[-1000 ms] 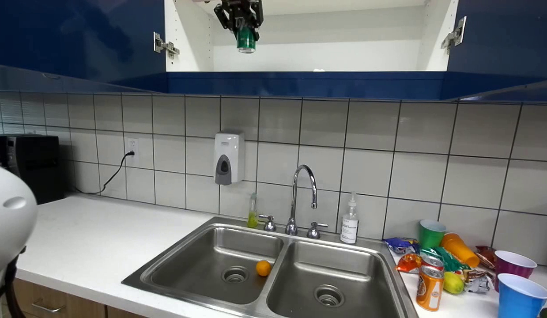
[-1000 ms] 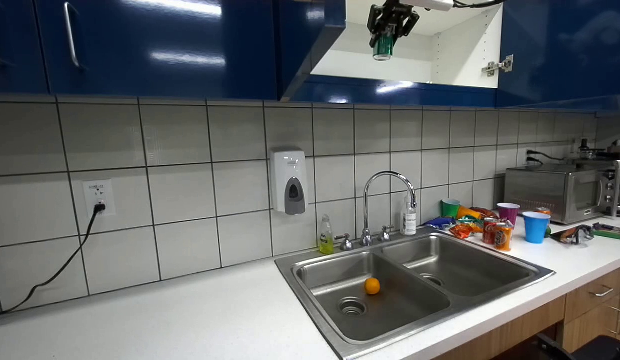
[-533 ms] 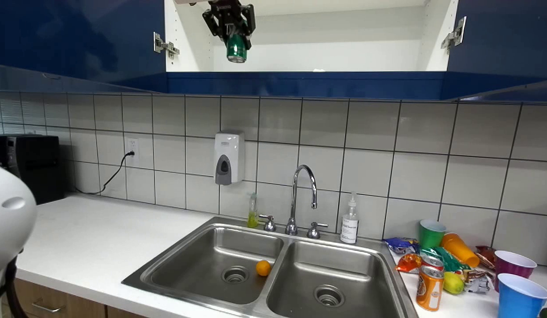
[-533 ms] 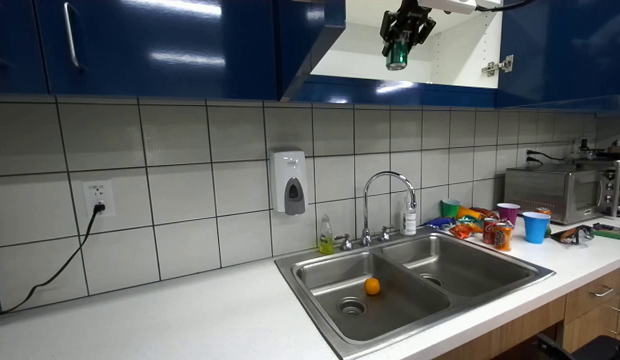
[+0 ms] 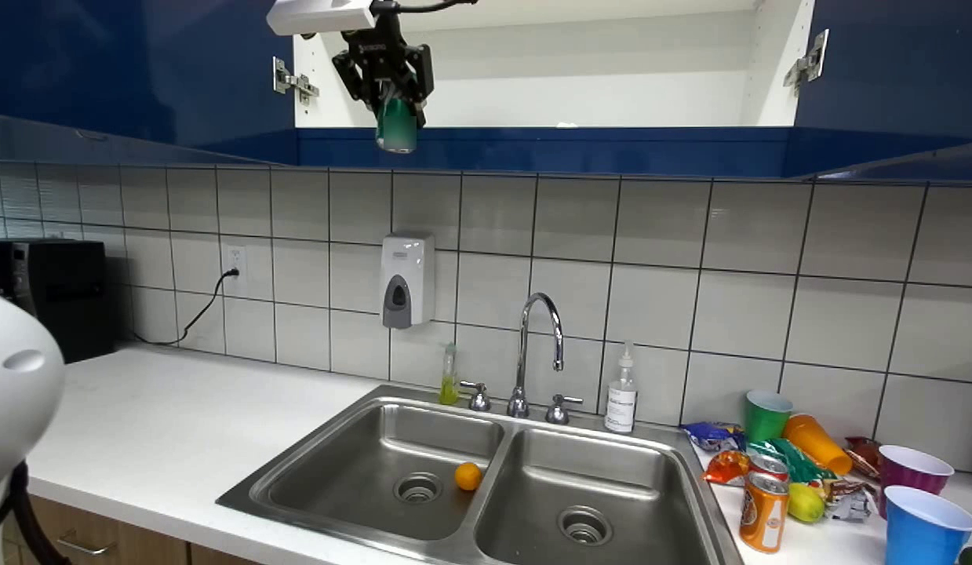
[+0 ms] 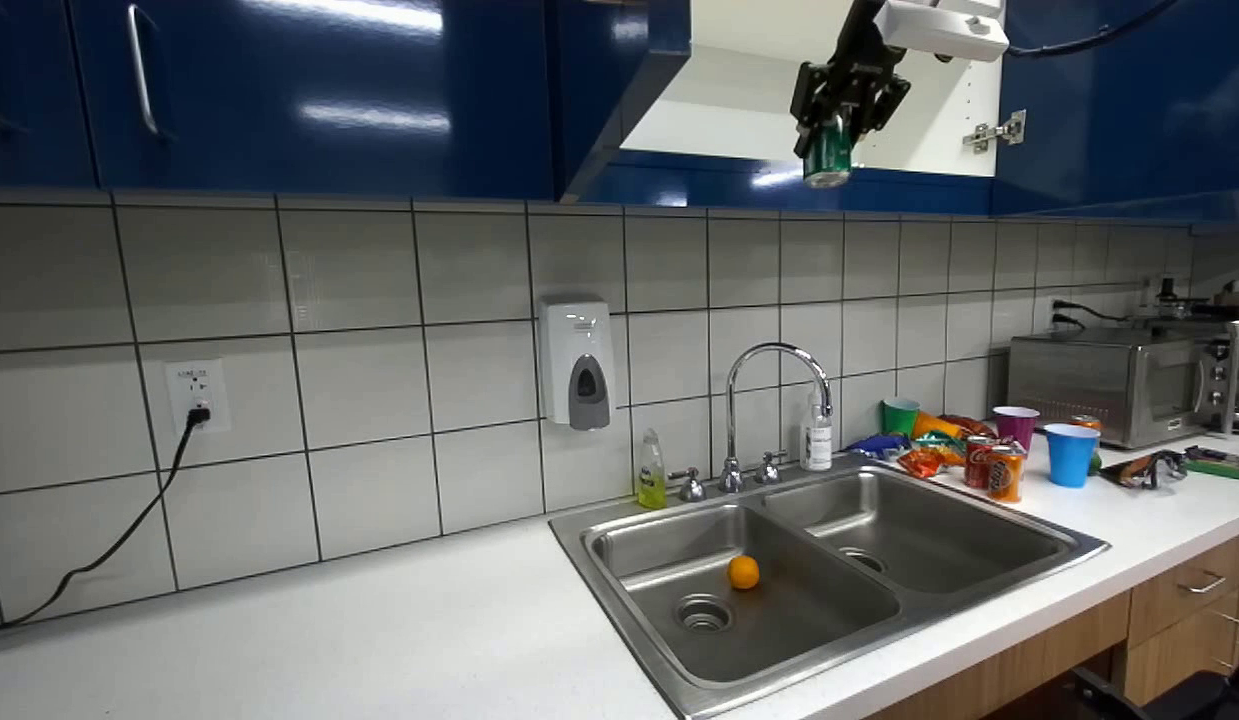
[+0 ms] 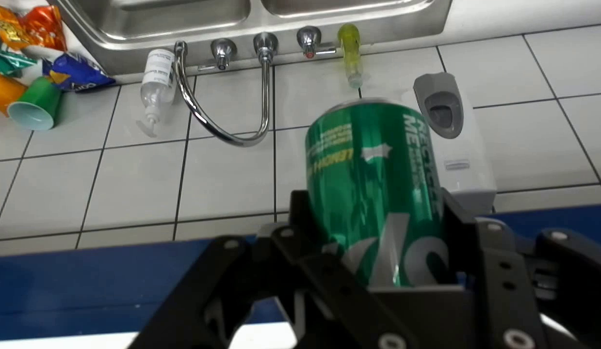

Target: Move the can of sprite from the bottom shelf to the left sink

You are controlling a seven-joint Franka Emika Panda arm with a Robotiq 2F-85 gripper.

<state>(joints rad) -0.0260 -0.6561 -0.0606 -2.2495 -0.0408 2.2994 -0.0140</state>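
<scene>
Holds the green can (image 7: pixel 378 189) pinched between both fingers (image 7: pixel 302 213) of the end effector (image 5: pixel 398 114), with a silvery end poking out below them. In both exterior views, hangs in mid-air, tilted steeply, in front of the blue lower edge of the open cabinet (image 5: pixel 595 147). Sits higher than the tap (image 5: pixel 522 353) and well above the level of the left sink (image 5: pixel 336 475), with an orange (image 5: pixel 467 476) lying just beside the drain (image 5: pixel 417 488) there.
</scene>
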